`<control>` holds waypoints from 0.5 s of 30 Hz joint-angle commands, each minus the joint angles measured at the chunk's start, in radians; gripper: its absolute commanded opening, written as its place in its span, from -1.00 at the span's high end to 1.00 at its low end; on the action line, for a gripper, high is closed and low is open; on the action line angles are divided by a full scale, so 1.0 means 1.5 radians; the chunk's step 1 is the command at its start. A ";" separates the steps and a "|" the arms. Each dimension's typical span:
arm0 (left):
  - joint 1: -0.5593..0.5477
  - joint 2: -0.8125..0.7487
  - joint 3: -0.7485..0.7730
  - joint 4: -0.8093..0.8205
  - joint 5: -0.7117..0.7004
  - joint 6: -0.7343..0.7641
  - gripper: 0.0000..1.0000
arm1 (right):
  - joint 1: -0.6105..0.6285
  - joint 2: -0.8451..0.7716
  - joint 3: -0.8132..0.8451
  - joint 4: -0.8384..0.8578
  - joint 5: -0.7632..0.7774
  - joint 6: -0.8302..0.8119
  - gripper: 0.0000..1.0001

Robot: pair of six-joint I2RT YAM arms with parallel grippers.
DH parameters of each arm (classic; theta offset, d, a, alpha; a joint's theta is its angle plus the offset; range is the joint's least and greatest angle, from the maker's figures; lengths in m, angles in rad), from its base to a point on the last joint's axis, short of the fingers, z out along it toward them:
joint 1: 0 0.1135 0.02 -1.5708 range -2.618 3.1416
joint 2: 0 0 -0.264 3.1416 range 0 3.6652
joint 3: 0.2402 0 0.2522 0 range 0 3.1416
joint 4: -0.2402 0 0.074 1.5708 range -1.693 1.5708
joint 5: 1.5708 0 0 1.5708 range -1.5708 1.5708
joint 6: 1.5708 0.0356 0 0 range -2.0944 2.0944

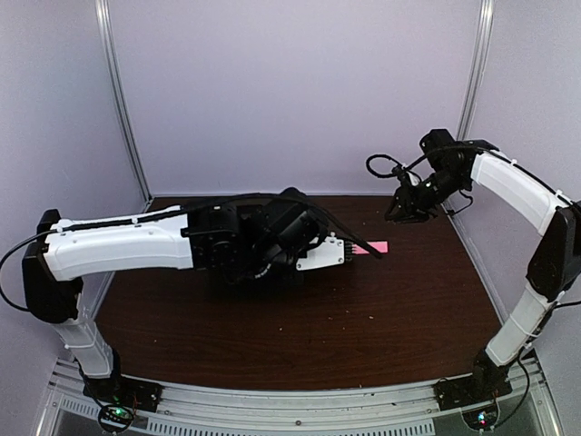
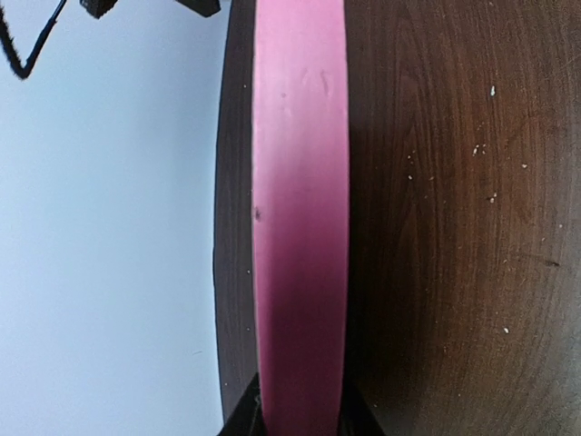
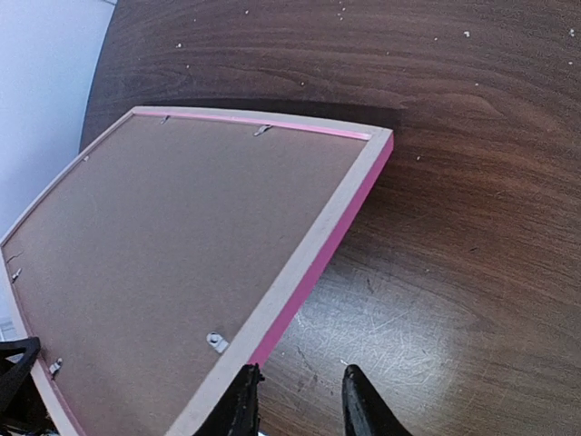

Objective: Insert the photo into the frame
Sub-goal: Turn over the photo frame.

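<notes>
**Firmly held: pink frame, back showing**

Seen from the right wrist, the frame shows its pale wood back and bright pink outer edge, held above the dark table. Its opening holds a plain brown backing board, with small metal tabs along the inner edge. From the left wrist, one pink bar runs lengthwise straight away from the left gripper, which is clamped on it, a finger on each side. The right gripper hovers just beside the frame's near edge, jaws apart and holding nothing.
</notes>
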 commanded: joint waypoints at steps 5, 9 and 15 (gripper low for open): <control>0.057 -0.077 0.102 -0.057 0.059 -0.047 1.00 | -0.028 -0.046 0.029 -0.006 0.009 -0.011 0.24; 0.095 -0.093 0.116 -0.095 0.109 -0.060 1.00 | -0.028 -0.077 0.006 0.035 -0.020 -0.016 0.11; 0.178 -0.125 0.130 -0.143 0.227 -0.073 1.00 | -0.021 -0.146 -0.053 0.145 -0.090 -0.022 -0.05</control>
